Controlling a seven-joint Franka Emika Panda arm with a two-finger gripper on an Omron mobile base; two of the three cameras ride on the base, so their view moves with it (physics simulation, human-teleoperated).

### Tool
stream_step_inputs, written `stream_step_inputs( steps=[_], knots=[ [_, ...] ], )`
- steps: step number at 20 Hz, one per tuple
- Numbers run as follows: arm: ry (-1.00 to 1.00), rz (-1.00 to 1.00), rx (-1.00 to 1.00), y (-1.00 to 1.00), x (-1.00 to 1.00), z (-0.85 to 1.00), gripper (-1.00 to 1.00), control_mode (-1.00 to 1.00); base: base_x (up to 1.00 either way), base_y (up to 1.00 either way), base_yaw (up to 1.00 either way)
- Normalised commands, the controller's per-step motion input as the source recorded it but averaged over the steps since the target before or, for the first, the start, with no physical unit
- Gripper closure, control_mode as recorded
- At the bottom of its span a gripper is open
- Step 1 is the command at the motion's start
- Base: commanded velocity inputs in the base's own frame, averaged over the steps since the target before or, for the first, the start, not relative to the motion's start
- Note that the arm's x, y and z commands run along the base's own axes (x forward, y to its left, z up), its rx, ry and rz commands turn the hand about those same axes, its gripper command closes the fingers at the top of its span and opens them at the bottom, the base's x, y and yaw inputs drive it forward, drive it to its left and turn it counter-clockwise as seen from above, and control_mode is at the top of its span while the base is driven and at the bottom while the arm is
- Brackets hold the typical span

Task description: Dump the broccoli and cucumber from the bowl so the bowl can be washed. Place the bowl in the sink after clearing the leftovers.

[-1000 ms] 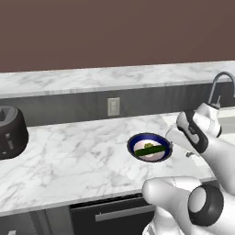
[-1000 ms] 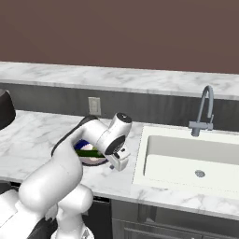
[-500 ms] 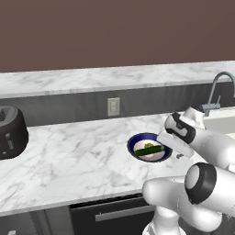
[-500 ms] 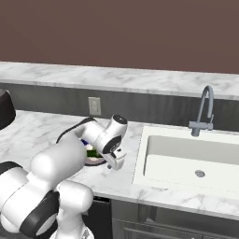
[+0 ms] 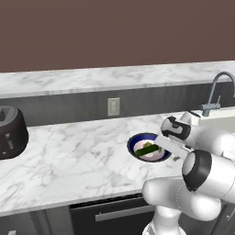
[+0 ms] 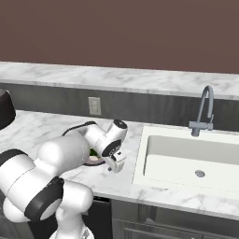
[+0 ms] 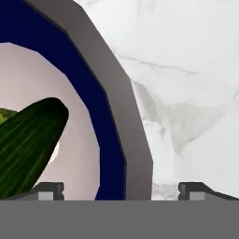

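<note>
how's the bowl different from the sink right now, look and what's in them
The bowl is round, with a dark blue rim; the sink is a pale rectangular basin. The bowl holds the dark green cucumber, while the sink's basin lies bare with just its drain. The open pincer straddles the bowl's rim; nothing reaches into the sink. Both sit at the same marble counter.

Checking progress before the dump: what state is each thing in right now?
bowl: upright on the counter, still loaded.
cucumber: lying in the bowl.
broccoli: in the bowl, beside the cucumber.
gripper: open, fingers straddling the bowl's rim.
sink: holds nothing.
faucet: no water running.
</note>
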Motion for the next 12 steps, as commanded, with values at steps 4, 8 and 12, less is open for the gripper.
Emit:
stream_step_inputs(
  steps=[4,8,12],
  knots=[
    [0.0,0.0,0.0,0.07,0.02,-0.24,-1.0,-1.0,0.0,0.0,0.0],
    [0.0,0.0,0.0,0.03,0.0,-0.11,1.0,-1.0,0.0,0.0,0.0],
    [0.0,0.0,0.0,0.0,0.02,0.0,1.0,-1.0,0.0,0.0,0.0]
  ],
)
